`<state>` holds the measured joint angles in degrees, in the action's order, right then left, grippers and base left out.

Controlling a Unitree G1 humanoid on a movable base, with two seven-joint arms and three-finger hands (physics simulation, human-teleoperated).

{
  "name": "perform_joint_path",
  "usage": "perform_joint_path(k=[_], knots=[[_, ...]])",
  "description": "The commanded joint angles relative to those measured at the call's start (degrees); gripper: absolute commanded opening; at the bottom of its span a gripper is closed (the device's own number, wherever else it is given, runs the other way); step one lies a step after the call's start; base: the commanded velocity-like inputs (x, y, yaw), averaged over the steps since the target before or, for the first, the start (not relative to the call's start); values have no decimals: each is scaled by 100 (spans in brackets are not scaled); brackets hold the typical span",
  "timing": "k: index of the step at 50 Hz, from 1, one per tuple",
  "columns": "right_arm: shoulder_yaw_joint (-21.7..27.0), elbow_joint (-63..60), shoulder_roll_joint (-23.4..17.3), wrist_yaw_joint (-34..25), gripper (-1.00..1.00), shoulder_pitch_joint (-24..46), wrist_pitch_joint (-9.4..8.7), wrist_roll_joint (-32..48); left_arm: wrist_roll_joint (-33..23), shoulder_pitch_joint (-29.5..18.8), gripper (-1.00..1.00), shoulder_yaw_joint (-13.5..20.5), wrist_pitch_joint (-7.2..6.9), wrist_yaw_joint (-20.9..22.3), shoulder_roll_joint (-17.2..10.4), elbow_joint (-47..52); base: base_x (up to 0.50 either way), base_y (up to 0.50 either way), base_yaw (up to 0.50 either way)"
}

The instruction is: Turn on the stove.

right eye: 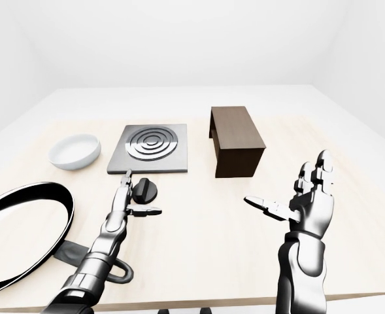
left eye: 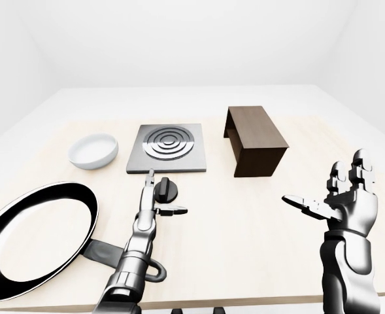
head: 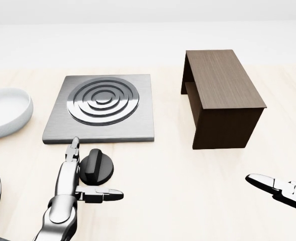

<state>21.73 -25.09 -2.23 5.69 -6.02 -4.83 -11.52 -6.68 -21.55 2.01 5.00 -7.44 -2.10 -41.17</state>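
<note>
Presently you are bracketing the round black stove knob (head: 95, 167) with your left hand's (head: 71, 187) open fingers (head: 105, 193); closing and twisting comes next.

I see a pale wooden table (left eye: 244, 229). On it lie a white bowl (left eye: 94, 150), a grey stove plate (left eye: 168, 148) with its black knob (left eye: 166, 190) just below, a dark wooden box (left eye: 254, 139), and a black frying pan (left eye: 35, 235) at left.
</note>
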Motion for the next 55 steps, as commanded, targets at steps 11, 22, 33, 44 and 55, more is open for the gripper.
perform_joint_path(k=[11, 22, 33, 44, 55], knots=[[-13, 7, -13, -8, 100, 28, -17, 4, 238, 461, 100, -36, 0, 145, 33, 1021, 0, 0, 0], [-23, -12, -9, -7, 100, 28, -17, 12, 227, 453, 100, -31, 0, 141, 42, 952, 0, 0, 0], [-26, 0, 0, -10, 100, 9, -17, 12, 151, 501, 100, -95, 0, 124, 96, 822, 0, 0, 0], [-36, 88, 2, -21, 100, 3, 70, 14, 53, 567, 100, -174, 0, 127, 169, 727, 0, 0, 0], [-40, 71, 1, -10, 100, -1, 52, 11, -10, 611, 100, -215, 0, 126, 210, 685, 0, 0, 0]])
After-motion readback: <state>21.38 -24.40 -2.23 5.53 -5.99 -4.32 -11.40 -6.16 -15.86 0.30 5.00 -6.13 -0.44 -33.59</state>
